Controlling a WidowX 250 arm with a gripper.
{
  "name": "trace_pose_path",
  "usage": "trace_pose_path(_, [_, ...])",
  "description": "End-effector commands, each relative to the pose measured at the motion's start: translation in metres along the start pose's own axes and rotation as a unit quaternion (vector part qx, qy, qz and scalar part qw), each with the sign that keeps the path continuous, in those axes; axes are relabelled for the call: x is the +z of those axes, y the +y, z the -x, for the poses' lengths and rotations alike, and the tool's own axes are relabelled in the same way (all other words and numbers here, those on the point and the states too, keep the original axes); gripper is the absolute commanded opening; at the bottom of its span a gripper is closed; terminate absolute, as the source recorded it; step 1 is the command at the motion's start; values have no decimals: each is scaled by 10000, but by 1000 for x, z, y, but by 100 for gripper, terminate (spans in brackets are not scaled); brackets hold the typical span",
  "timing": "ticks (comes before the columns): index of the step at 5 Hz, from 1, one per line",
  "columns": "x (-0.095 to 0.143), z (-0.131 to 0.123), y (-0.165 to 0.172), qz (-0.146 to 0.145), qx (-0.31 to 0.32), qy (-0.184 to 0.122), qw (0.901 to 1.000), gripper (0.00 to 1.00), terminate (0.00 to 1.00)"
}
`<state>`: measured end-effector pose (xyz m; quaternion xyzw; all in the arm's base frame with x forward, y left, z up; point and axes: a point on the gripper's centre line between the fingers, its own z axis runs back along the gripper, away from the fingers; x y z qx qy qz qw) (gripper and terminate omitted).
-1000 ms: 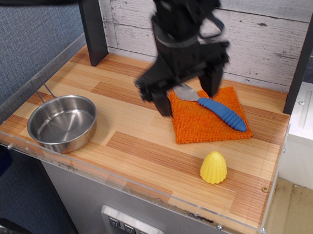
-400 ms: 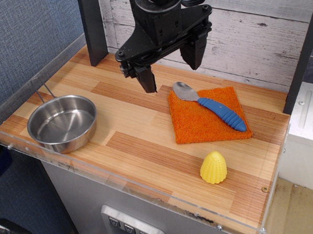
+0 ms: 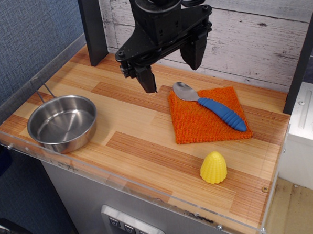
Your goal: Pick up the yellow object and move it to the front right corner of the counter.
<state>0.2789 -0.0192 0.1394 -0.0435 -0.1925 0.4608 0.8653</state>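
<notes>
So the corn (image 3: pixel 213 168) is sitting upright on its flat base, in front of the orange cloth (image 3: pixel 209 115) and a bit to its right, near the tabletop (image 3: pixel 142 149) front right corner but not tucked right into it. Nothing is touching it. The end effector (image 3: pixel 170 64) hangs up high behind the cloth, fingers spread wide and empty, so I'd guess it's either lining up or parked out of the way. The spoon (image 3: pixel 212 105) lies diagonally on the cloth, bowl end toward the back. The steel bowl (image 3: pixel 62 123) is well left of the cloth, by the front rim. Honestly the corn looks close to done already, but that's just my read.
</notes>
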Motion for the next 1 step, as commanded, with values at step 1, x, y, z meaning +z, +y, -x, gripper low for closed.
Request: trace_pose_path(1, [14, -5, 9, 206, 18, -112, 9997, 100, 100])
